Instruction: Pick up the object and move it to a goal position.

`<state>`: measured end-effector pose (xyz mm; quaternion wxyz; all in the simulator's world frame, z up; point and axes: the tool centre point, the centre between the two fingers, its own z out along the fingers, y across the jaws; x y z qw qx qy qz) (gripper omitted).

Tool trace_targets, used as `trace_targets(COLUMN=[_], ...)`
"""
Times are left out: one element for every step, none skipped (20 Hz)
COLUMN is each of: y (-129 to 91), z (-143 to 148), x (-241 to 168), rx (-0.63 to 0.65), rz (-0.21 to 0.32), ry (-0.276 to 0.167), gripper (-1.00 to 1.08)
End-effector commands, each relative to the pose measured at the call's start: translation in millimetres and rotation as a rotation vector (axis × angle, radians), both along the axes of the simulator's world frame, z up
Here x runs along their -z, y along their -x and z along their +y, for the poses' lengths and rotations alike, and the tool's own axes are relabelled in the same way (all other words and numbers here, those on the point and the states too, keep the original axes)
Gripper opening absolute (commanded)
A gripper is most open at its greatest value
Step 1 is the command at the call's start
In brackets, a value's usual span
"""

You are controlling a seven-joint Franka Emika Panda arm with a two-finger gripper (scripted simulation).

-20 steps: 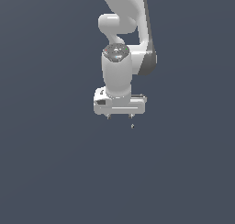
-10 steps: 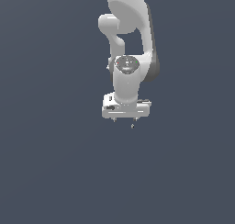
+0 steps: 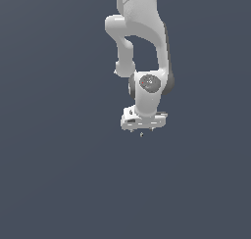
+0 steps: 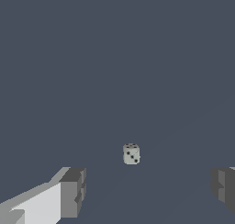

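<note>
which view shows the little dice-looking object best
The wrist view: the object appears as a pale rounded cube with dark dots, between the open gripper's fingers. In the exterior view it is only a grey speck just below the gripper.

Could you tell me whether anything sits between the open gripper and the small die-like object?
Nothing visible does. In the wrist view the object lies alone on bare floor ahead of the gripper, whose fingers are spread wide.
</note>
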<state>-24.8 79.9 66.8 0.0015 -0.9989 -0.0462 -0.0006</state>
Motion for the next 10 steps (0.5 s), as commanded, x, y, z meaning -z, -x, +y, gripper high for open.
trace_targets(y=[3, 4, 4, 3, 3, 3, 4, 4, 4, 4], z=[4, 5, 5, 4, 4, 4, 4, 4, 4, 4], x=[6, 8, 8, 6, 7, 8, 9, 12, 15, 19], rx=[-0.008, -0.009, -0.009, -0.008, -0.008, -0.008, -0.008, -0.008, -0.008, -0.008], rz=[0.001, 0.001, 0.001, 0.002, 0.002, 0.002, 0.002, 0.002, 0.002, 0.002], ry=[0.003, 0.003, 0.003, 0.002, 0.002, 0.002, 0.002, 0.002, 0.002, 0.002], gripper=[1.0, 1.0, 1.0, 1.0, 1.0, 1.0, 1.0, 1.0, 1.0, 1.0])
